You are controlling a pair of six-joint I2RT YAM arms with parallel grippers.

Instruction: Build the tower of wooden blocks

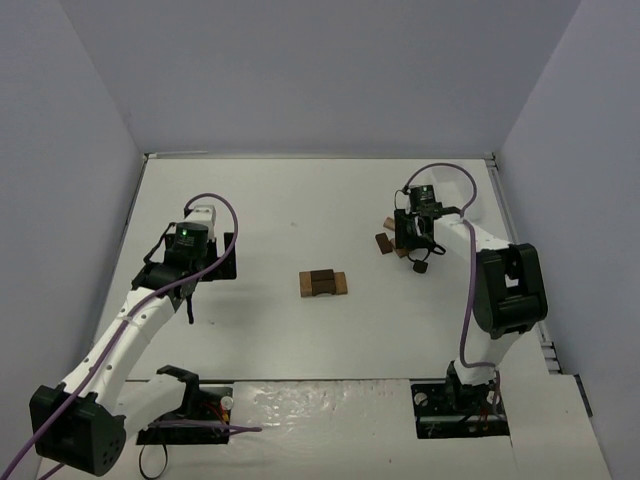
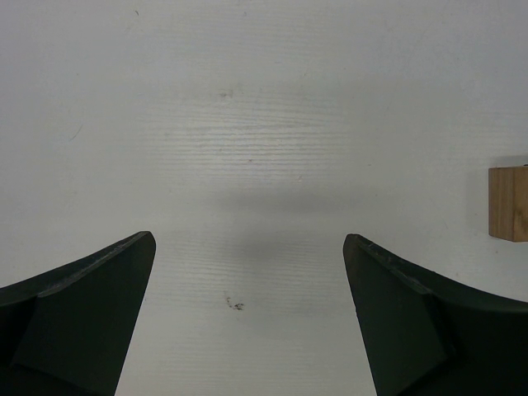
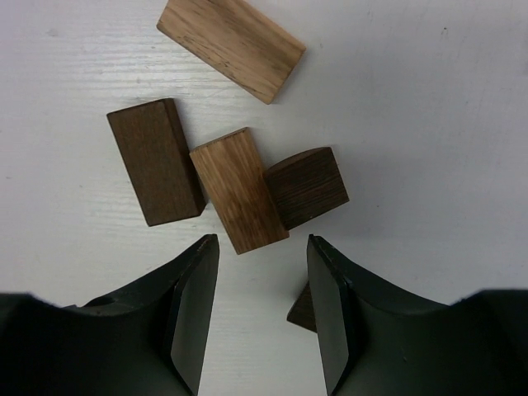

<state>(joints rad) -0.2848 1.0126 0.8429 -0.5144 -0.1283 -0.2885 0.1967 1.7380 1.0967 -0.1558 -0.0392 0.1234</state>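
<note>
The right gripper [image 3: 262, 256] hangs released, jaws spread. Just ahead at 12 o'clock lies a tan block [image 3: 239, 191], its long axis tipped toward 11. It is crowded by the left dark block [image 3: 157, 173] at 9 and the right dark block [image 3: 307, 186] at 3, which leaves little finger room. Mid-table, at 8 o'clock from this arm in the top view, sits the wood block tower [image 1: 323, 283]. The left gripper [image 2: 249, 239] is likewise spread and holds nothing.

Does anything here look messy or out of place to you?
Only the loose wooden blocks on the right: they lie jumbled at different angles, some touching, apart from the neat wood block tower begun at the centre.
</note>
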